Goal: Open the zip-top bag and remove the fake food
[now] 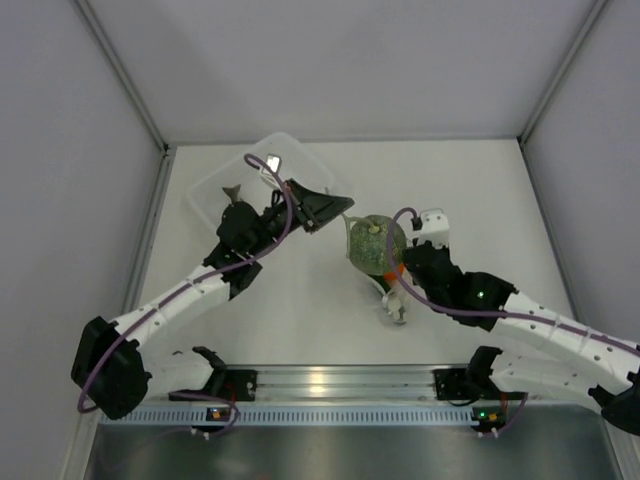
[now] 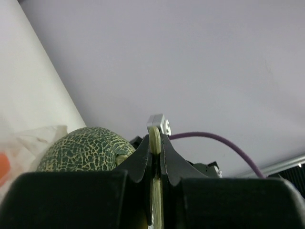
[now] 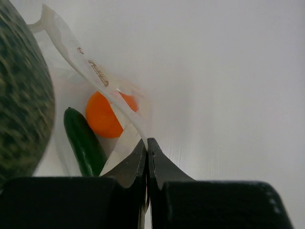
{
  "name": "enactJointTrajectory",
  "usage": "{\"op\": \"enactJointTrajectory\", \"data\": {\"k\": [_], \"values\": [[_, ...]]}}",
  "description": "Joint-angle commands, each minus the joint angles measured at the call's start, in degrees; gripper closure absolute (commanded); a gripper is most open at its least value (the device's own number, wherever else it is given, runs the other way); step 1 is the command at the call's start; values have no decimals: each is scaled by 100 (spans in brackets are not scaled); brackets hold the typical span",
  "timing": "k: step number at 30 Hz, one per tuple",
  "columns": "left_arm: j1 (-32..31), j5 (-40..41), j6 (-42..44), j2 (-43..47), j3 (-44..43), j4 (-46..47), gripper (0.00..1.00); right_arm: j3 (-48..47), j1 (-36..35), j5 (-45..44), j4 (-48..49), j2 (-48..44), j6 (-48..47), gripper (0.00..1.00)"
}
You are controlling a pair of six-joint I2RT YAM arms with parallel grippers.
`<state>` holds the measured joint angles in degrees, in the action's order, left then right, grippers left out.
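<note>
My right pincer is clamped on the bag [image 3: 102, 78] and my left has the green melon, so I reckon this is the take-the-food-out step. My left pincer [image 2: 156, 137] is pinched fully shut on a pale strip, which looks like the melon's stem [image 2: 154, 132]. My right pincer [image 3: 147, 143] is closed on the thin film of the bag's lip. The bag sits between them over the middle of the bench [image 1: 300, 330], with the orange [image 3: 105, 114] and cucumber [image 3: 83, 143] inside and the melon out. The zip's already parted. Next I'd draw the two apart gently without slipping off the film. Left arm's stretched far forward with the wrist turned rightward; right arm's bent in from the right, pointing at the melon.
</note>
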<state>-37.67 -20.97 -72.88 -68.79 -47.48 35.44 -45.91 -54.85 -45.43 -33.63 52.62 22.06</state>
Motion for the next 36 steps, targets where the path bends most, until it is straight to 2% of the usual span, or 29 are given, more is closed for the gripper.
{"op": "enactJointTrajectory", "data": {"k": [1, 5, 8, 11, 12, 17, 23, 31, 35, 36], "values": [[487, -4, -121, 489, 64, 473, 100, -67, 89, 17, 296, -226, 79, 100], [1111, 110, 54, 657, -76, -202, 100, -93, 89, 61, 216, -462, 52, 100], [1384, 137, 90, 674, -156, -318, 100, -129, 97, 69, 128, -560, 44, 100], [1639, 242, 317, 666, -384, -888, 100, -164, 106, 69, 15, -648, 43, 100], [1692, 364, 414, 657, -471, -1368, 100, -173, 97, 78, -3, -683, 26, 100], [2053, 752, 1064, 604, -964, -2321, 100, -173, 106, 78, -118, -850, 43, 100], [2141, 1717, 1837, 464, -1631, -3498, 100, -23, 106, 96, -100, -1043, 105, 100], [2211, 2510, 2436, -239, -2080, -3667, 100, -58, 106, 245, -39, -1192, 79, 100], [2387, 2511, 2674, -889, -2458, -3421, 100, -58, 106, 359, 40, -1245, 8, 100], [2448, 2284, 2674, -1168, -2528, -3343, 100, -41, 106, 368, 58, -1254, 8, 100]]}}
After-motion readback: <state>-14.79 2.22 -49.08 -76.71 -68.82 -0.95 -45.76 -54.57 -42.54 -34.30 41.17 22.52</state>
